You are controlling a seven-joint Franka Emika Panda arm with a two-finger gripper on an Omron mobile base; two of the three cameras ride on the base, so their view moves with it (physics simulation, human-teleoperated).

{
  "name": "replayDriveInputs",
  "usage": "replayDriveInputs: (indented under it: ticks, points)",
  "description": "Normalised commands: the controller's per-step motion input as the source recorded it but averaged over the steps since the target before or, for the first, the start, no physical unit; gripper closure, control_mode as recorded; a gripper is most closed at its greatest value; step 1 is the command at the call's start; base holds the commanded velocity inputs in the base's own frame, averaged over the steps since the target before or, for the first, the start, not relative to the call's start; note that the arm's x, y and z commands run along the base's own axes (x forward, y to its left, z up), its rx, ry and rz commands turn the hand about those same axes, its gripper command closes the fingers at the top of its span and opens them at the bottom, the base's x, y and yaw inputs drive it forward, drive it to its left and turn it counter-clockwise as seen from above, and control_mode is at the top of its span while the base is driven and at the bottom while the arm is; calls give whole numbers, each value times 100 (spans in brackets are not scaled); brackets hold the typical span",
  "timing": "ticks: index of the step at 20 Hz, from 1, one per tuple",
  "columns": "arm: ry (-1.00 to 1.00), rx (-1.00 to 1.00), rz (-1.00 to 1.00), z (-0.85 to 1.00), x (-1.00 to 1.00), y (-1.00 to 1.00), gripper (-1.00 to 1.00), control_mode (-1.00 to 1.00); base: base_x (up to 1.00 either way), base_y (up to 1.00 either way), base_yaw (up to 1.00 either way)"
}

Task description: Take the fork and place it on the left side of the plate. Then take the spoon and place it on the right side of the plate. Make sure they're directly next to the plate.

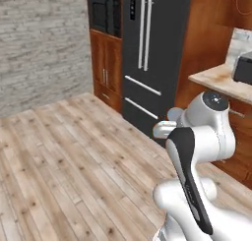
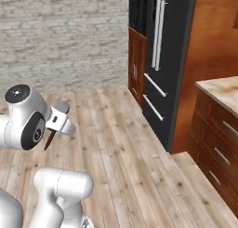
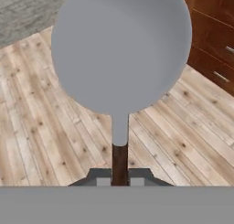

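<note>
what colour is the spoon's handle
Dark brown, below the grey bowl of the spoon; hand view shows it best.

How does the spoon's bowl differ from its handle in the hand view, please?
The spoon's bowl is broad, round and light grey, while the handle is thin, straight and dark brown. The bowl sticks out free over the wooden floor, whereas the handle runs down into the shut tool. Both are parts of one spoon.

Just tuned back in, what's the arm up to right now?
The gripper is shut on the spoon, holding it by its dark handle with the grey bowl pointing out ahead. The arm is raised over the wooden floor, with the fridge and a counter nearby.
</note>
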Motion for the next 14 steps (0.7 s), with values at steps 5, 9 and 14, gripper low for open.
replayDriveInputs:
  ticks: [5, 9, 14]
  points:
    - [0, 0, 0, 0, 0, 0, 100, 100, 54, 23, 46]
    - [0, 0, 0, 0, 0, 0, 100, 100, 68, 6, 47]
    - [0, 0, 0, 0, 0, 0, 100, 100, 56, 13, 50]
